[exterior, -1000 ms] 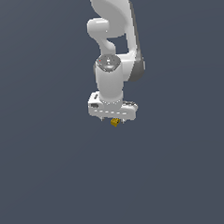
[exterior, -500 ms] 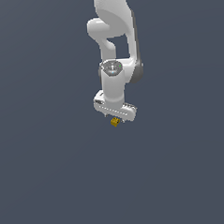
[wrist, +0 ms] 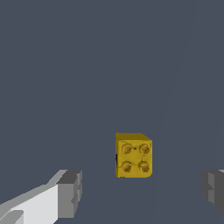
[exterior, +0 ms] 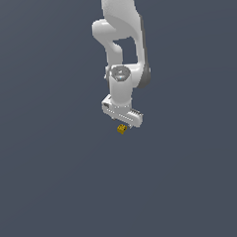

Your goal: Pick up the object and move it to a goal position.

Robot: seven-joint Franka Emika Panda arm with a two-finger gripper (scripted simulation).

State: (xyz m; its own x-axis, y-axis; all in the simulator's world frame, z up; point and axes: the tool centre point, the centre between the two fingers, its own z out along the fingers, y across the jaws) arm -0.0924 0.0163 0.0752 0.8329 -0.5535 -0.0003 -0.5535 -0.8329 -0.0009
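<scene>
End effector (exterior: 123,121) points down from the white arm (exterior: 122,31), fingers spread wide: in the wrist view one grey pad (wrist: 70,193) sits well to one side of the object (wrist: 133,155) and the other pad (wrist: 213,190) well to the other, neither touching it. Object is a small yellow block with four round studs on its upper face; it lies on the flat grey tabletop (exterior: 55,184), below the end effector and between the fingers but not centred, closer to the first pad than the second. In the exterior view the object (exterior: 121,128) shows just under the end effector's lower edge, slightly off its middle. Judged stage: lining up or descending for the grasp, nothing held yet. Risks from here: closing while off-centre would let the nearer finger strike first and shove or spin the block instead of clamping it. The block's sides appear square to the closing line, so the pads would meet flat sides rather than corners. Small piece, little margin. No goal marker visible.
</scene>
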